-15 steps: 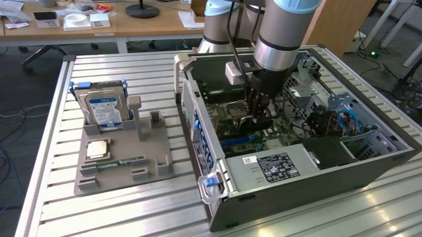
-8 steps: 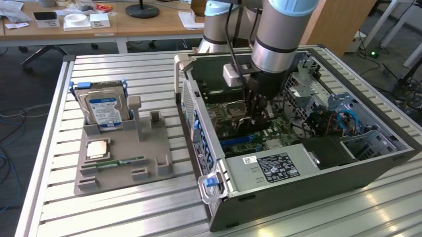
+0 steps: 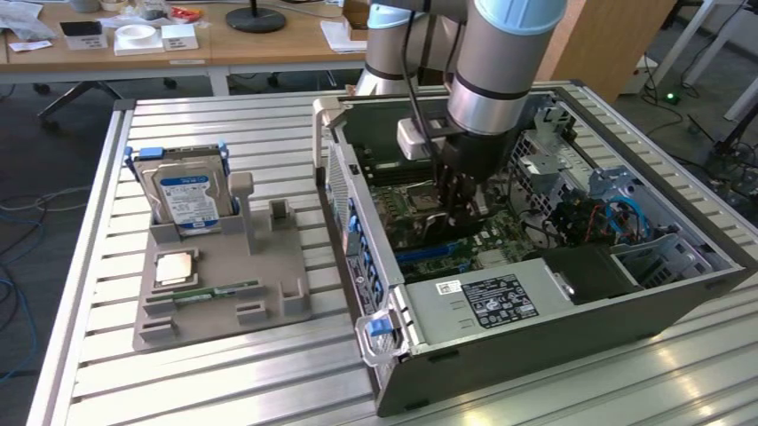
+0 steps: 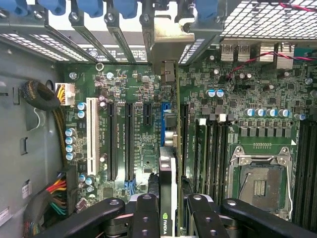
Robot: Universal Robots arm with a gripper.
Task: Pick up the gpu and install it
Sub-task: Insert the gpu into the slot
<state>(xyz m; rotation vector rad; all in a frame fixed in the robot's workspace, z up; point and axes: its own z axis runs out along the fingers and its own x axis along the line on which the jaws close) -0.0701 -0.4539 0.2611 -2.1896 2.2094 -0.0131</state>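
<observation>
gpu (image 4: pixel 167 173) clamped edge-on in the gripper (image 4: pixel 171 214), long axis straight ahead, lined up over the blue slot (image 4: pixel 164 115).

The gpu (image 4: pixel 167 183) stands on edge over the motherboard (image 4: pixel 133 89) inside the case (image 3: pixel 533 342).

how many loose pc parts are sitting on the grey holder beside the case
3. On the grey holder, a hard drive stands upright at the far end, a square chip lies flat mid-holder, and a narrow RAM stick lies nearer the front edge.
</observation>
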